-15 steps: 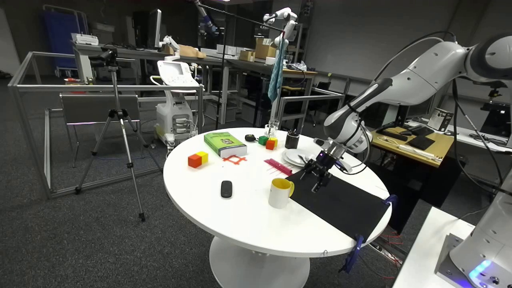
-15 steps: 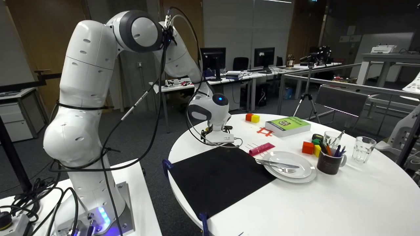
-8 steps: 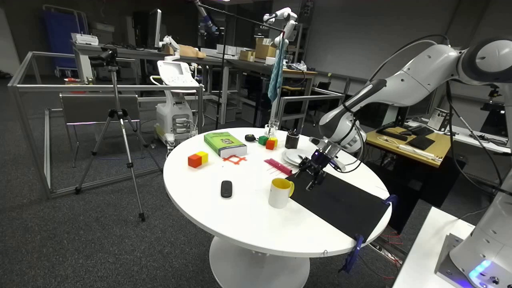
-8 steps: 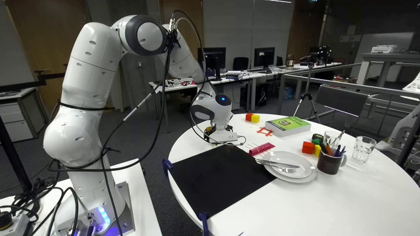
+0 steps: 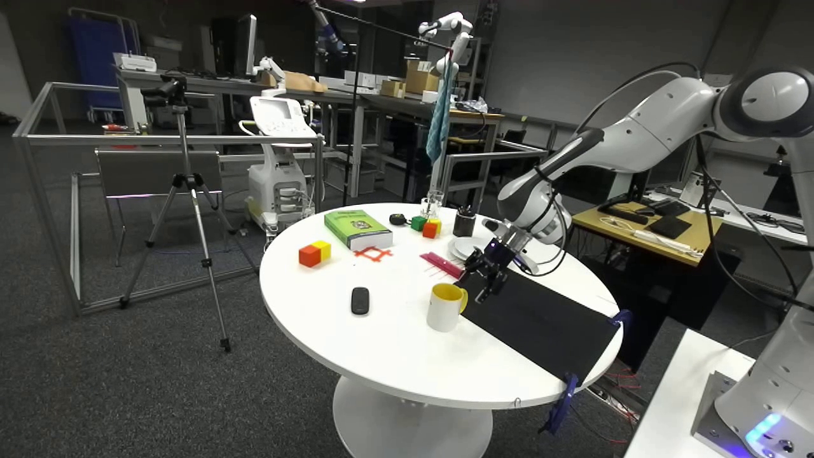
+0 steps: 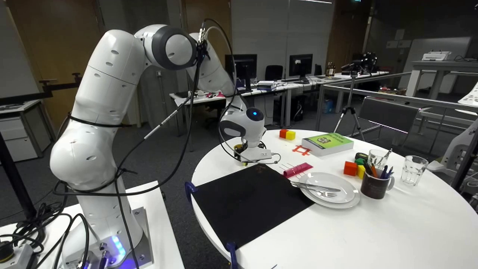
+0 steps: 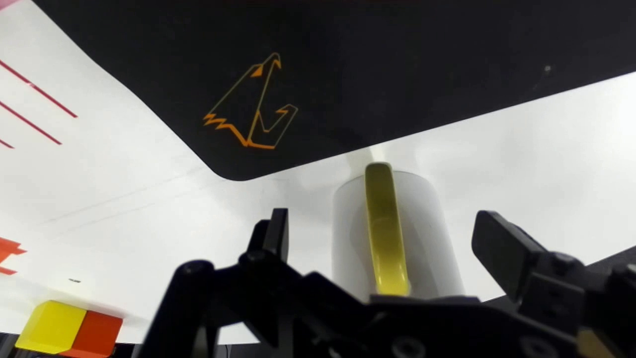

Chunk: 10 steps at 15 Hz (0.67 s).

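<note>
A white mug [image 5: 442, 315] with a yellow inside and yellow handle stands upright on the round white table [image 5: 394, 356], beside the corner of a black mat [image 5: 540, 324]. My gripper [image 5: 472, 289] is open and empty, low over the mat corner on the mug's handle side. In the wrist view my gripper [image 7: 382, 222] has its jaws apart, one to each side of the mug [image 7: 348, 228] in the picture, with the yellow handle [image 7: 385, 223] between them. I see no contact. In an exterior view the arm's hand [image 6: 254, 154] hides most of the mug.
Near the mug lie a black oblong device [image 5: 360, 300] and a pink strip [image 5: 443, 265]. Plates with cutlery [image 6: 349, 201], a dark mug of pens [image 6: 374, 186], glasses [image 6: 413, 170], a green book [image 6: 328, 144] and coloured cubes [image 5: 310, 256] stand around. Blue clamps [image 5: 561, 407] hold the mat.
My gripper has moved over the mat toward the mug, leftward in an exterior view, with the arm reaching further out. The jaws stay open. The table's things have not moved.
</note>
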Available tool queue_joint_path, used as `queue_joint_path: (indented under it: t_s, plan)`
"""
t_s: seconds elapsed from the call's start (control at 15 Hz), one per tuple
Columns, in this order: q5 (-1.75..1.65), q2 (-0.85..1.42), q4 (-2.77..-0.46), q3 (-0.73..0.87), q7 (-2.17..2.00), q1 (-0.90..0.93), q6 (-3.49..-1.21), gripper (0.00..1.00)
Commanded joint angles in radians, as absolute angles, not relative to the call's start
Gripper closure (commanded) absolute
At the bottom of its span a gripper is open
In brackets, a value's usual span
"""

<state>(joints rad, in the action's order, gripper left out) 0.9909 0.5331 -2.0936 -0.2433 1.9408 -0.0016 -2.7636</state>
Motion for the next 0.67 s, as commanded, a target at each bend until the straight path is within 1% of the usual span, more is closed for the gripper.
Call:
queue_joint_path:
  t_s: [0.0,0.07,0.13,0.2,0.27,0.6]
  plan:
    - [0.996,0.560,-2.062,-0.250,1.943,0.016,-2.792,0.00]
    - [0.994,0.564,-2.058,-0.249,1.942,0.020,-2.791,0.01]
    - [0.990,0.568,-2.053,-0.247,1.941,0.024,-2.786,0.10]
    - [0.990,0.572,-2.046,-0.246,1.942,0.025,-2.785,0.26]
    - [0.987,0.575,-2.042,-0.245,1.945,0.026,-2.781,0.28]
    - [0.995,0.571,-2.029,-0.246,1.952,0.023,-2.787,0.65]
